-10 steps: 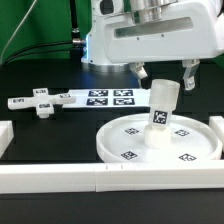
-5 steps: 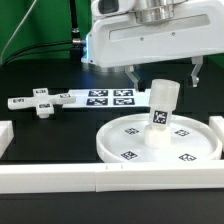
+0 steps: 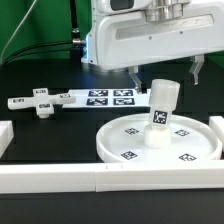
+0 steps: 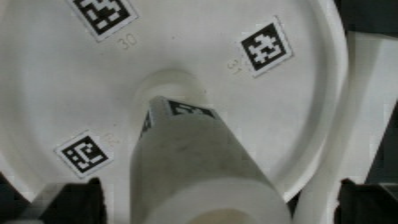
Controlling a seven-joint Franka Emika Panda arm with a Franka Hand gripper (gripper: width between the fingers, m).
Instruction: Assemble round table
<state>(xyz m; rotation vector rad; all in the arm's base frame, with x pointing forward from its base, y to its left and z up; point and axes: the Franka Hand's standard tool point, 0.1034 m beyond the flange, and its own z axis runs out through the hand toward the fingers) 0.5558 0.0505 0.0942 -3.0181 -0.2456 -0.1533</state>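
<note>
Cross-shaped piece (image 3: pixel 40 103): one, loose, lying flat at the exterior view's left, across the end of the marker board (image 3: pixel 108 97) on the bench (image 3: pixel 60 130); not yet fitted, and well apart from the rest of the kit. Round disc (image 3: pixel 112 150): one, rim up, flat on the bench toward the exterior view's right, tags on its face. Post (image 3: pixel 163 108): one, upright at the centre of the disc, base touching it; you may count it as placed, but neither view shows whether it is seated fully home. Fingers (image 3: pixel 196 72): spread wide, released, holding nothing; they hang to either side of the post's top, apart from it, and the wrist view looks down the post (image 4: pixel 199 165) onto the disc (image 4: pixel 267 110). Tally, as a judgement: disc and post are together, so the first join looks done or nearly so; you have the cross-shaped piece left to fetch from the far side and fit to the post's free end.
</note>
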